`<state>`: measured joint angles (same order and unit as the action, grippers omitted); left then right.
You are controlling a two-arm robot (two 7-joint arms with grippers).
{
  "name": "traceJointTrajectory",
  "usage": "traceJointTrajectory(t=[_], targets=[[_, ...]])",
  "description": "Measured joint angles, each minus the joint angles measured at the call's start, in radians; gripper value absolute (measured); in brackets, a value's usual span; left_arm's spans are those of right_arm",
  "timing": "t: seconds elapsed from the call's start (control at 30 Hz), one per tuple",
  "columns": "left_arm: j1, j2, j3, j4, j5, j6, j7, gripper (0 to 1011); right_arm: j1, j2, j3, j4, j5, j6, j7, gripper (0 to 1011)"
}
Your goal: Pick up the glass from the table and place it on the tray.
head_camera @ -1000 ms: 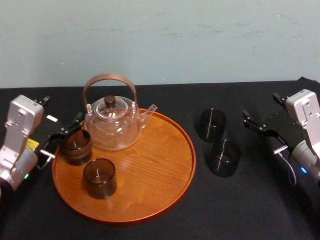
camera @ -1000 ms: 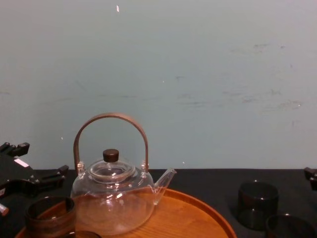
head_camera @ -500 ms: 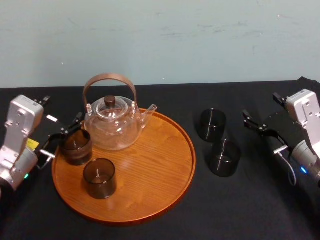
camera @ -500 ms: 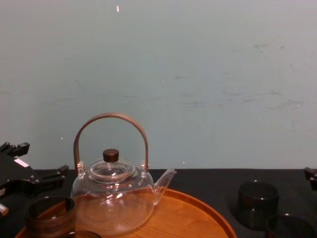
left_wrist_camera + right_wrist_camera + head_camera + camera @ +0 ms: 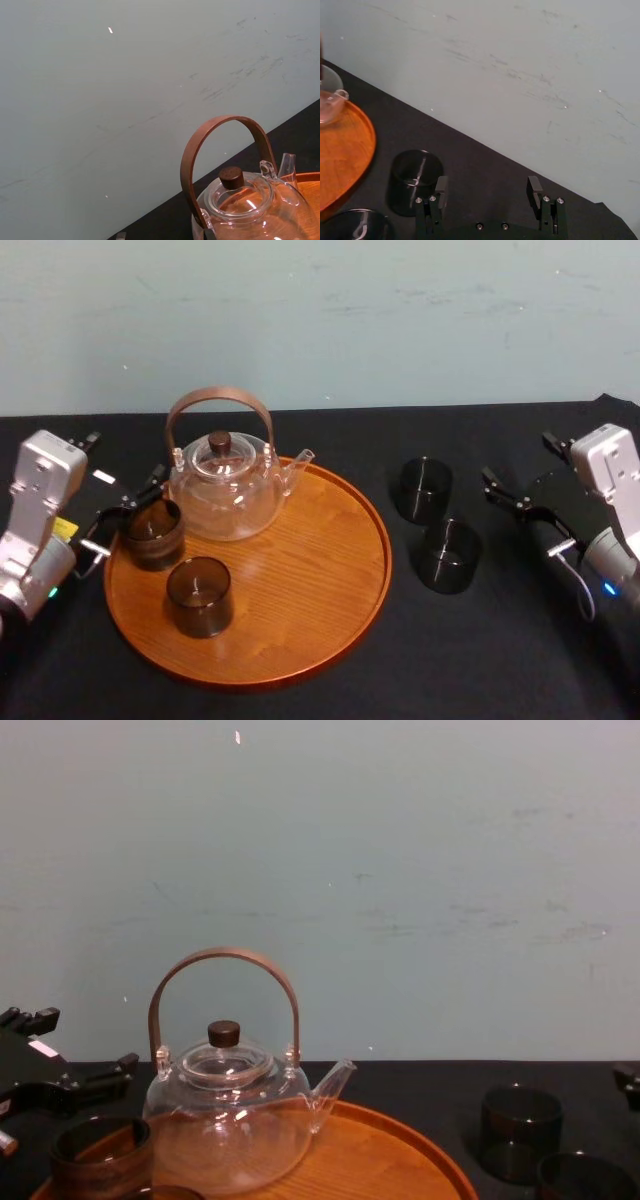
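Observation:
Two dark glasses stand on the black table to the right of the tray: a far glass (image 5: 425,488) (image 5: 415,176) (image 5: 518,1130) and a near glass (image 5: 448,555) (image 5: 585,1176). My right gripper (image 5: 520,462) (image 5: 487,186) hovers open to the right of them, apart from both, with nothing between its fingers. The round orange-brown tray (image 5: 320,570) (image 5: 347,145) carries a clear glass teapot (image 5: 222,485) (image 5: 250,200) and two more dark glasses (image 5: 152,532) (image 5: 199,595). My left gripper (image 5: 125,460) (image 5: 78,1045) stands open at the tray's left rim, just behind the left glass on the tray.
The black cloth (image 5: 470,660) ends at a pale wall (image 5: 400,320) behind. Bare cloth lies in front of the tray and between the tray and the two table glasses. The teapot's tall brown handle (image 5: 222,960) rises over the tray's back part.
My right gripper has shifted slightly left, toward the two glasses on the table. The left arm and all objects have stayed put.

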<state>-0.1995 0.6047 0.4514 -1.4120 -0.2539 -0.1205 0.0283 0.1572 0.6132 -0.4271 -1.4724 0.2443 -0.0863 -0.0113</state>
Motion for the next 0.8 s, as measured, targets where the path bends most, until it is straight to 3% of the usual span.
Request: traceJointTrajectory(t=[0.43,0.8], targets=[[0.000,0.000,0.000,0.000,0.000,0.000,0.000,1001,-0.142,0.034,0.041,-0.185,0.008,-0.002,0.034,1003],[0.000,0.000,0.000,0.000,0.000,0.000,0.000,1001,-0.238,0.048,0.058,-0.271,0.039,-0.027,0.094,1002]])
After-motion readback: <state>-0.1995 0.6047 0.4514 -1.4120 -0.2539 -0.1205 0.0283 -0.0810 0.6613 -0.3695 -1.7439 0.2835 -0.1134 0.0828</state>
